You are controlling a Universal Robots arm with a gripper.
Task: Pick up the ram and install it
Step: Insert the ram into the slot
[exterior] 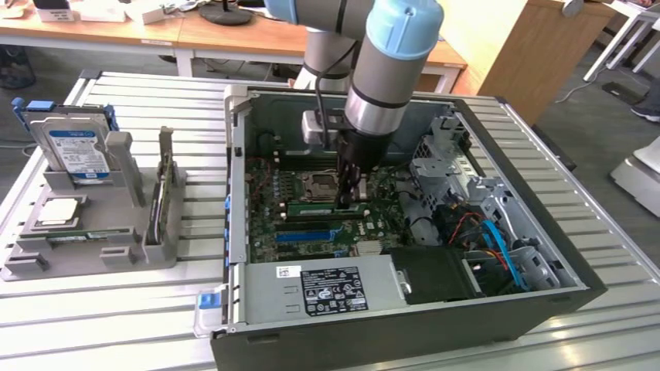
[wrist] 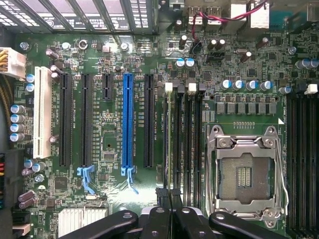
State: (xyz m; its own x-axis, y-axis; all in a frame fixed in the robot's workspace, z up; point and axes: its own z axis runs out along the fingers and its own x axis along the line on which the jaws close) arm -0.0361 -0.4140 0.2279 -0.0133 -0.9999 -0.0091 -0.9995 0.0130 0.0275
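The ram (exterior: 314, 207) is a narrow green stick standing on edge in a memory slot of the motherboard, just beside the empty processor socket (exterior: 321, 184). In the wrist view the ram (wrist: 172, 139) appears edge-on, running between white slot clips up to my fingertips. My gripper (exterior: 351, 202) reaches straight down into the open computer case and sits at the end of the stick toward the exterior view's right. The black fingers (wrist: 160, 195) are drawn together with the ram's edge running in between them, so the gripper (wrist: 168, 193) is shut on it.
A grey holder (exterior: 93, 247) at the exterior view's left carries a hard drive (exterior: 74, 147) and a silver processor chip (exterior: 59, 210). Inside the case are the power supply (exterior: 330, 290), drive cages and cables (exterior: 495, 239). A blue expansion slot (wrist: 127, 119) lies beside the memory slots.
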